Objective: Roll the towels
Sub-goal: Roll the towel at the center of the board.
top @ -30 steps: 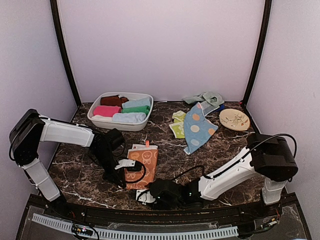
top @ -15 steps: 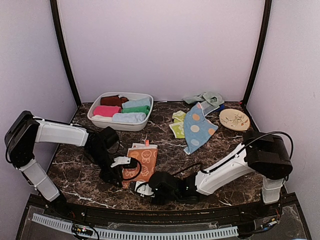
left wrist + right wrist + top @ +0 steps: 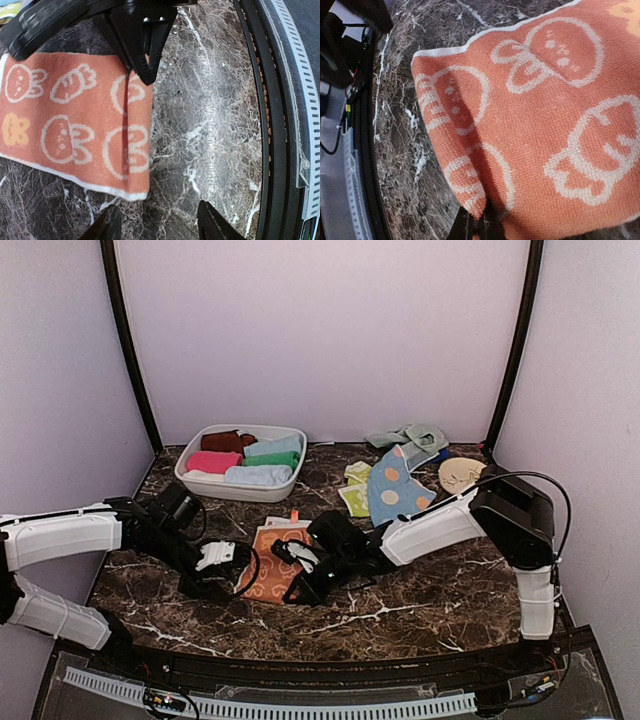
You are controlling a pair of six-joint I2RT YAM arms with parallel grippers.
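A peach-orange towel (image 3: pixel 268 562) with white cartoon prints lies flat on the dark marble near the front. My right gripper (image 3: pixel 291 560) is shut on a small pinched fold at that towel's right near edge; the right wrist view shows the towel (image 3: pixel 545 125) running into the closed gripper (image 3: pixel 478 226). My left gripper (image 3: pixel 232 571) stands open just left of the towel, holding nothing. In the left wrist view its fingertips (image 3: pixel 107 226) frame bare marble beside the towel's corner (image 3: pixel 75 125). A light-blue spotted towel (image 3: pixel 395 495), a yellow-green one (image 3: pixel 354 490) and a mint one (image 3: pixel 410 434) lie at the back right.
A white oval tub (image 3: pixel 190 476) at the back left holds several rolled towels. A round beige disc (image 3: pixel 458 474) sits at the back right, partly behind my right arm. The table's front rail (image 3: pixel 300 100) runs close to the left gripper.
My left gripper has let go of the orange towel, opened and drawn back to the left. My right gripper has shut on the towel's near edge and carried it away from the front rail.
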